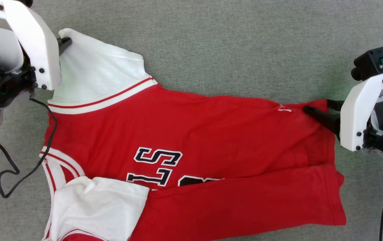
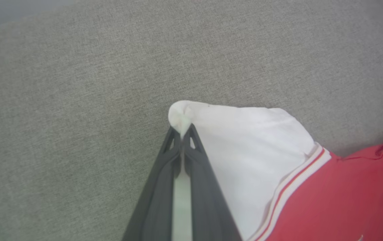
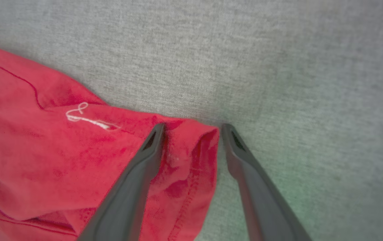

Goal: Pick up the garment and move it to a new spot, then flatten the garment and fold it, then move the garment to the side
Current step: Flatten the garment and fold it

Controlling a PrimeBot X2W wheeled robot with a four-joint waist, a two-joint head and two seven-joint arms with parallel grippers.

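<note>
— Grey fabric surface (image 1: pixel 231 43): where's our jersey T-shirt (image 1: pixel 211 134)?
— Spread across it, lower edge folded up. Our left gripper (image 2: pixel 182 131) is clamped on the white sleeve (image 2: pixel 245 150) tip. Our right gripper (image 3: pixel 193 129), fingers apart, straddles the red hem corner (image 3: pixel 208 140), perhaps touching.

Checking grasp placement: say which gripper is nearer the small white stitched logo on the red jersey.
Right. The right gripper stands open astride the hem of the red jersey, beside the white logo; the left gripper is shut on its white sleeve tip, far away.
</note>
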